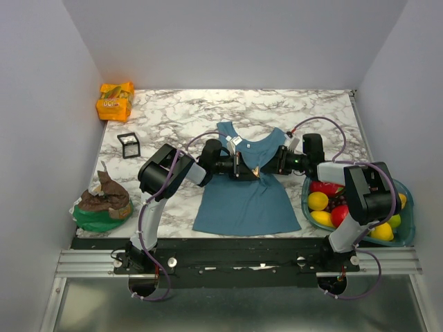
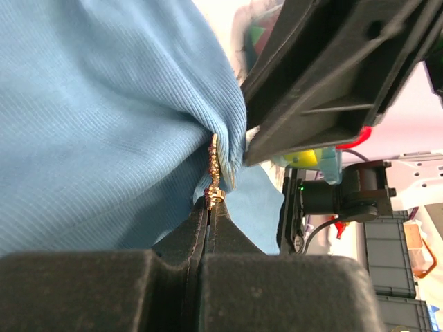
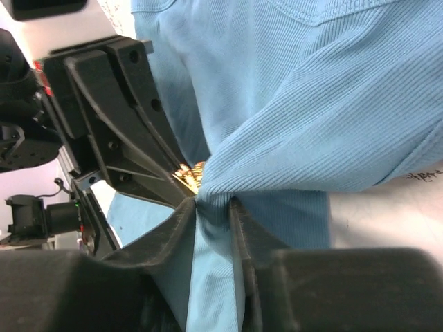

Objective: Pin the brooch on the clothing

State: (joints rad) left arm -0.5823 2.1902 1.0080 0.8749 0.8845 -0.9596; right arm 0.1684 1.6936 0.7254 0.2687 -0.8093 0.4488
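Observation:
The clothing (image 1: 242, 200), a teal tank top, lies flat at the table's middle with its neck toward the back. Both grippers meet over its chest. My left gripper (image 2: 210, 204) is shut on the lower end of the brooch (image 2: 214, 173), a tiny gold and red pin that stands pressed against a raised fold of the clothing (image 2: 104, 138). My right gripper (image 3: 214, 204) pinches that fold of clothing (image 3: 311, 111) between its fingertips, and the brooch (image 3: 188, 173) glints just behind the fold. In the top view the brooch (image 1: 257, 171) shows as a small speck between the left gripper (image 1: 250, 169) and right gripper (image 1: 268, 168).
A clear bowl (image 1: 408, 207) of red and yellow fruit stands at the right, beside the right arm. At the left are a small black-framed clear box (image 1: 129, 144), an orange snack pack (image 1: 115, 100) in the back corner, and a green and brown bag (image 1: 102, 204).

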